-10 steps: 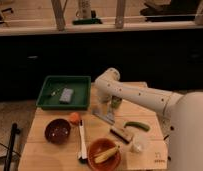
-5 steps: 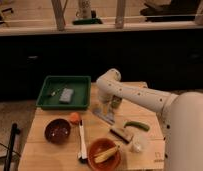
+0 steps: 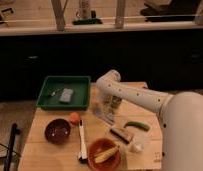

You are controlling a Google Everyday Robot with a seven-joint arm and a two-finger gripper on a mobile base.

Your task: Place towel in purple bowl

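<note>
The white arm reaches over the light wooden counter, and its tool hangs near the counter's middle, just right of the green plastic tray; it is wide open. The pale grey towel shows directly beneath the tool, and contact between them is unclear. The dark purple round bowl sits well apart at the front left, with 1 small orange fruit between them.

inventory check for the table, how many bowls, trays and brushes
bowls: 2, dark bowl and orange bowl
tray: 1
brush: 1
total: 4
end effector low over the table middle, right of the tray
</note>
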